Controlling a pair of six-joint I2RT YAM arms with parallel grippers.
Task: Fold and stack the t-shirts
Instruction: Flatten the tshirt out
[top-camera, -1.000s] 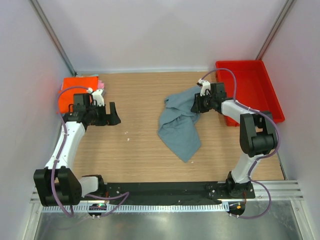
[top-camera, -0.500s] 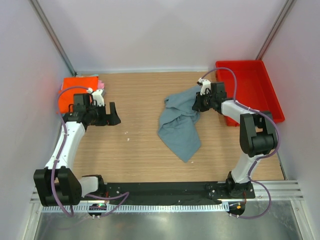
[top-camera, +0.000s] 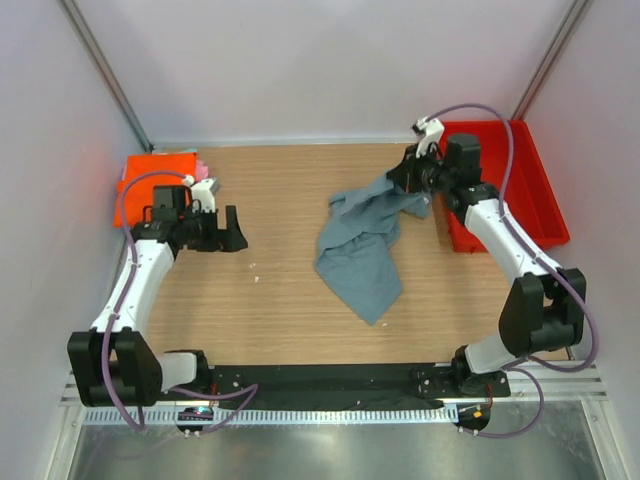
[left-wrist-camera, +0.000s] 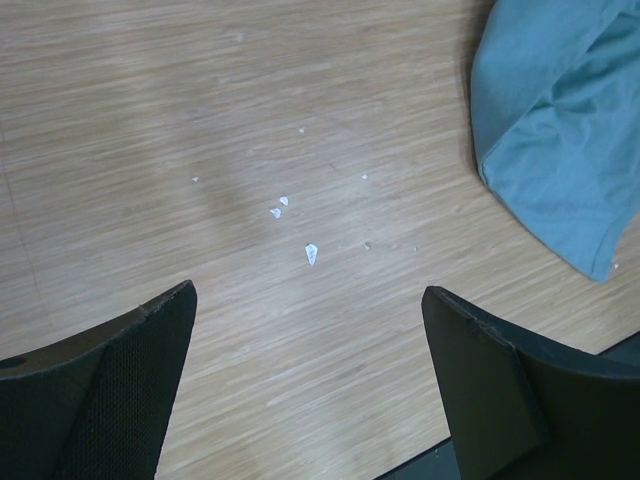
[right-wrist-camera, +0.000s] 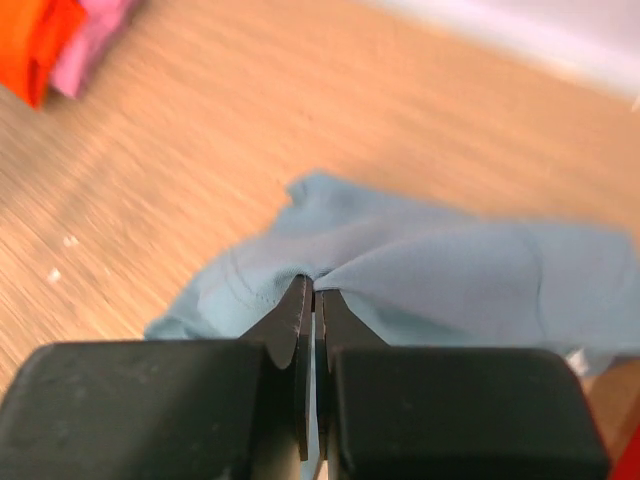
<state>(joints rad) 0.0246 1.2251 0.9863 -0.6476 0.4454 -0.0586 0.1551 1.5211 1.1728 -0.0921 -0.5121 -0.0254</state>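
The grey-blue t-shirt (top-camera: 360, 245) lies crumpled at the middle right of the wooden table; it also shows in the left wrist view (left-wrist-camera: 560, 130) and the right wrist view (right-wrist-camera: 450, 275). My right gripper (top-camera: 408, 180) is shut on the shirt's upper right edge and holds that edge lifted; its tips (right-wrist-camera: 313, 287) pinch the cloth. My left gripper (top-camera: 228, 232) is open and empty over bare table at the left, its fingers (left-wrist-camera: 110, 380) wide apart. The orange t-shirt (top-camera: 150, 185) and the pink one (top-camera: 203, 170) lie at the far left corner.
A red plastic bin (top-camera: 505, 180) stands at the right edge, just behind my right arm. Small white scraps (left-wrist-camera: 310, 253) lie on the wood in front of my left gripper. Walls close in the table on three sides.
My right gripper has risen, pulling the shirt's upper edge with it. My left gripper has shifted slightly right.
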